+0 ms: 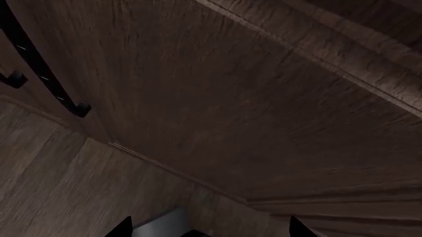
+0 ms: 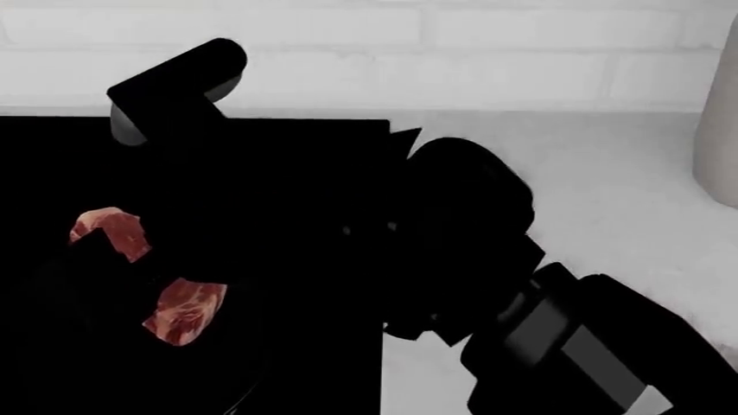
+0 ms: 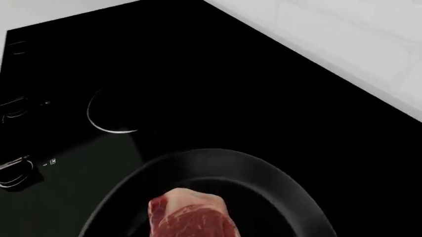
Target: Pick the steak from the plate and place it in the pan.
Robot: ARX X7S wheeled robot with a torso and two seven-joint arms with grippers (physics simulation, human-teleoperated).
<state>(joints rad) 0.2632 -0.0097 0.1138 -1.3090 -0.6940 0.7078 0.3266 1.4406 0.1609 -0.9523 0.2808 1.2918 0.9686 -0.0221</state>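
Note:
The steak (image 3: 191, 219), red with white-pink fat, fills the near edge of the right wrist view, just above the black pan (image 3: 277, 187). In the head view my right gripper (image 2: 150, 272) reaches left over the cooktop. Its black body crosses the steak (image 2: 185, 311), so the meat shows in two parts. It looks shut on the steak; the fingers themselves are hidden. The pan barely stands out from the cooktop in the head view. The plate is out of view. My left gripper (image 1: 209, 232) is open and empty, facing dark wooden cabinet fronts.
The flat black cooktop (image 2: 289, 173) covers the left of the light counter (image 2: 600, 190), with a burner ring (image 3: 108, 121) and control marks beyond the pan. A white brick wall runs behind. A beige object (image 2: 721, 130) stands at the far right. A dark cabinet handle (image 1: 39, 74) is by the left gripper.

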